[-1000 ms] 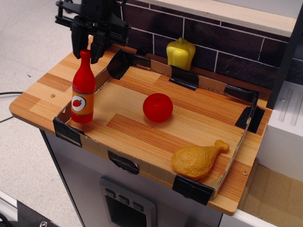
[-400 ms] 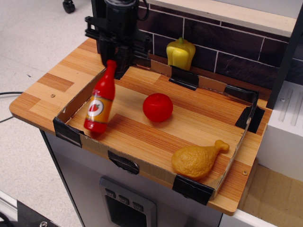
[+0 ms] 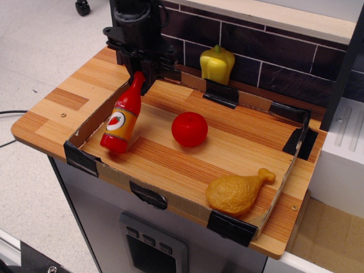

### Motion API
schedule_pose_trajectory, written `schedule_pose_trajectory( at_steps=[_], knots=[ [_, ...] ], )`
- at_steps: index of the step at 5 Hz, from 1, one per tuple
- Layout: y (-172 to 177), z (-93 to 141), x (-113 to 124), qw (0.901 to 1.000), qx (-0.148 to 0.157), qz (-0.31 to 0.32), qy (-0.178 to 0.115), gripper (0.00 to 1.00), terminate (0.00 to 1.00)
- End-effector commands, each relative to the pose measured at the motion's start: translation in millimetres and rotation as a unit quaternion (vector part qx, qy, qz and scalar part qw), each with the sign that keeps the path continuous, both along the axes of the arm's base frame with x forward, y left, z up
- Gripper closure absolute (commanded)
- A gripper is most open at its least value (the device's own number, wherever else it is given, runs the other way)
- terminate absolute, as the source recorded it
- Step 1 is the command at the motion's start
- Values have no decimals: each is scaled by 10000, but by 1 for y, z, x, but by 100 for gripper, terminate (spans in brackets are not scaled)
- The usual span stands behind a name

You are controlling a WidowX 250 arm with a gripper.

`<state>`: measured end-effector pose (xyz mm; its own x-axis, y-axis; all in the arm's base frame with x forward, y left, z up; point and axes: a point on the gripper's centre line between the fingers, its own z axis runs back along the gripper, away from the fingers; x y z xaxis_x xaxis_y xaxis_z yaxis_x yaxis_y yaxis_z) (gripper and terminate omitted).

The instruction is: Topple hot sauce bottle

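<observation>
The hot sauce bottle (image 3: 121, 119) is red with an orange label. It stands in the near left corner of the cardboard-walled tray (image 3: 149, 195). It is tilted, with its base on the tray floor and its neck and cap leaning up and to the right. My black gripper (image 3: 139, 73) is at the tray's back left corner, right at the bottle's cap. The cap sits between the fingers, which look spread apart. I cannot tell whether they press on it.
A round red ball (image 3: 189, 129) lies mid-tray, right of the bottle. A toy chicken leg (image 3: 239, 192) lies at the near right corner. A yellow pepper (image 3: 216, 62) stands behind the tray against the dark brick wall (image 3: 273, 51). A white unit (image 3: 341, 153) stands at the right.
My gripper moved right, from behind the upright bottle to the tray's back left corner. The bottle went from upright to leaning right, its cap following the gripper.
</observation>
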<state>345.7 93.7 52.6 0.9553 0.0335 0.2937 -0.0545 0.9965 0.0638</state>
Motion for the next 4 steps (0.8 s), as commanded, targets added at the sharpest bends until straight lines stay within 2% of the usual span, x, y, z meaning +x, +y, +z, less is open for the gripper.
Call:
schedule_pose_trajectory(
  at_steps=[1, 2, 3, 4],
  knots=[
    [6, 0, 20, 9992, 117, -179, -329, 100, 0],
    [7, -4, 21, 9992, 268, -241, 165, 100, 0],
    [10, -2, 25, 9996, 226, -72, 157, 0, 0],
    [13, 7, 26, 9994, 267, 227, 47, 0, 0]
  ],
)
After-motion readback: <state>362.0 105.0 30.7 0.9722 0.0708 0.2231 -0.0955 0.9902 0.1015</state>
